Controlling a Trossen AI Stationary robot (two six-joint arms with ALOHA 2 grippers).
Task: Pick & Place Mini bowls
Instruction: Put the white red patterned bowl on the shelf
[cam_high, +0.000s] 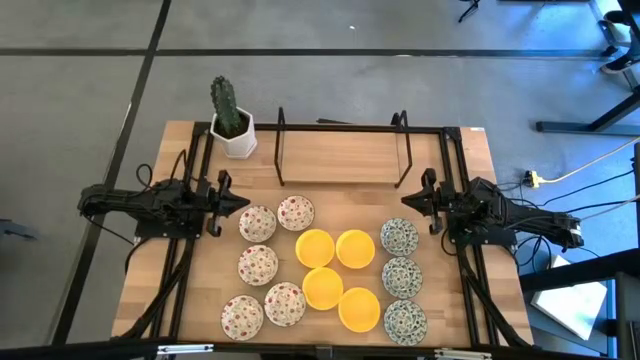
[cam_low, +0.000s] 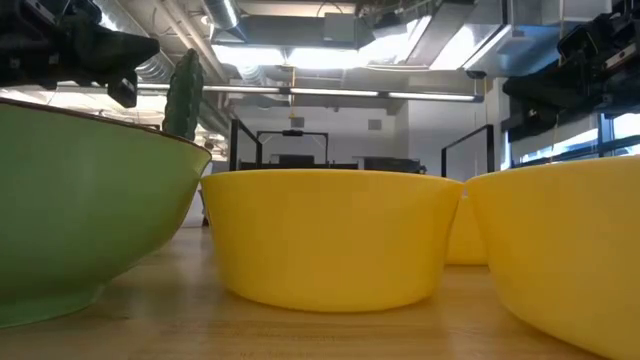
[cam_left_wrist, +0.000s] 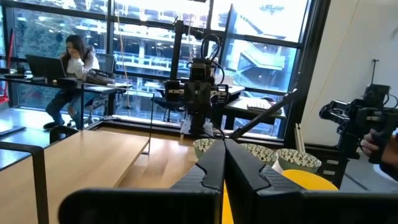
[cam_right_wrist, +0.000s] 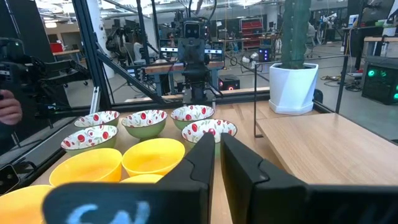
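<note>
1. My left pincer (cam_high: 243, 202) hovers at the worktop's (cam_high: 340, 195) left edge, fingers pressed together, holding nothing.
2. My right pincer (cam_high: 405, 200) hovers at the right edge, fingers nearly touching with a thin gap, also holding nothing.
3. The mini bowls (cam_high: 330, 268) sit in three colour groups across the front half.
4. I see bare wood between both pincers, bounded behind by a black wire rack (cam_high: 342, 150) and the cactus pot (cam_high: 237, 136).

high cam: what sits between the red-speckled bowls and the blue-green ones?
Four plain yellow bowls, clustered mid-table between the red-speckled bowls on the left hand's side and the blue-green patterned bowls on the right hand's side. The high view shows it.
</note>
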